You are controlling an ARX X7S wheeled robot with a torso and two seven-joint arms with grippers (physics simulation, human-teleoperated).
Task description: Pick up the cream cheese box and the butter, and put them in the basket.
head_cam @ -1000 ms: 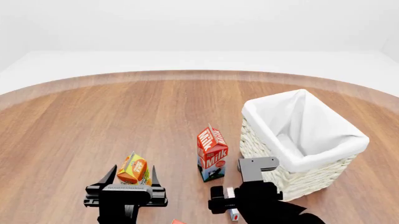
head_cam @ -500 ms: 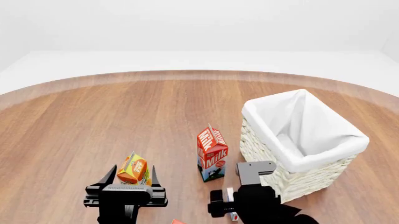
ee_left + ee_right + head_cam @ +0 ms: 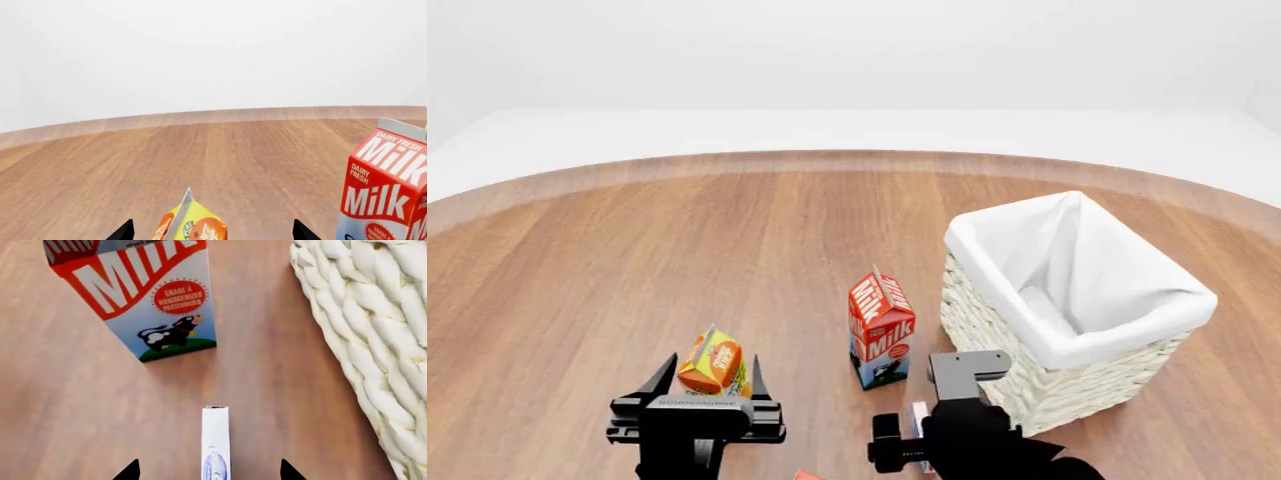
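We see the thin white cream cheese box (image 3: 215, 442) on its edge on the wooden desk (image 3: 627, 260), between our right fingers (image 3: 207, 471), spread open around it; the white wicker basket (image 3: 1077, 300) stands beside; our left fingers (image 3: 710, 380) gape, flanking the orange gabled juice carton (image 3: 713, 363).

cream cheese box (image 3: 215, 445), apparently on edge

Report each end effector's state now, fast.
Left end effector: open, holding nothing, fingertips either side of the juice carton.
Right end effector: open, straddling the cream cheese box, not yet closed on it.
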